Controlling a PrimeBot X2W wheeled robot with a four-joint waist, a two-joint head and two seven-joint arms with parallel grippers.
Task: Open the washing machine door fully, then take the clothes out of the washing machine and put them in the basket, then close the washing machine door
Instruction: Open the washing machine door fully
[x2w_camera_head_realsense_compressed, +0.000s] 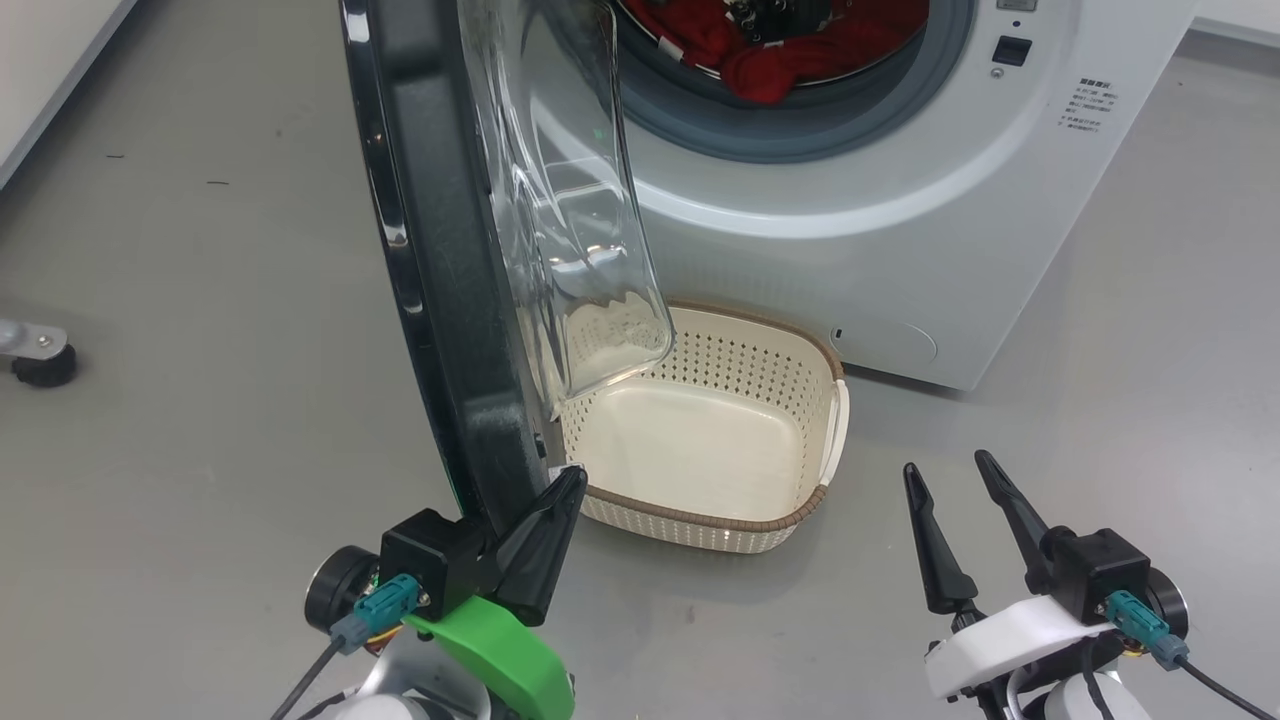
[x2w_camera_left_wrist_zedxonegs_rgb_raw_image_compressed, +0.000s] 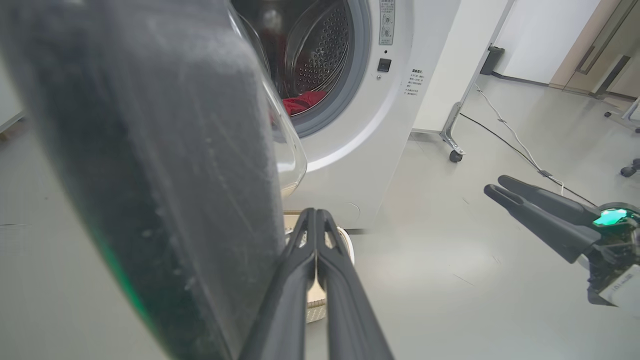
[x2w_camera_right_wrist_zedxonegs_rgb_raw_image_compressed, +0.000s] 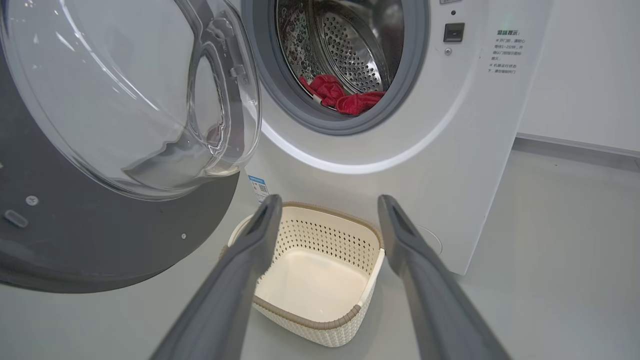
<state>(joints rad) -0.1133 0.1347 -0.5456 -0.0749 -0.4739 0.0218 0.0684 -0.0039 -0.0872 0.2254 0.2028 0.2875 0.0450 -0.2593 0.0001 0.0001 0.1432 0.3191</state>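
The washing machine door (x2w_camera_head_realsense_compressed: 440, 250) stands swung out, edge-on in the head view, its glass bowl (x2w_camera_head_realsense_compressed: 570, 220) hanging over the basket (x2w_camera_head_realsense_compressed: 700, 520). My left gripper (x2w_camera_head_realsense_compressed: 572, 478) is shut with nothing between its fingers, and its tips rest against the inner side of the door's lower rim (x2w_camera_left_wrist_zedxonegs_rgb_raw_image_compressed: 150, 175). Red clothes (x2w_camera_head_realsense_compressed: 790, 50) lie in the drum of the white washing machine (x2w_camera_head_realsense_compressed: 900, 230). The cream basket (x2w_camera_right_wrist_zedxonegs_rgb_raw_image_compressed: 310, 320) sits on the floor in front of the machine. My right gripper (x2w_camera_head_realsense_compressed: 945, 468) hangs open to the right of the basket, holding nothing; in the right wrist view its fingertips frame the basket.
A black caster foot (x2w_camera_head_realsense_compressed: 40, 360) stands on the grey floor at the far left. In the left wrist view a wheeled stand leg (x2w_camera_left_wrist_zedxonegs_rgb_raw_image_compressed: 452, 150) and a cable (x2w_camera_left_wrist_zedxonegs_rgb_raw_image_compressed: 515, 145) lie to the right of the machine.
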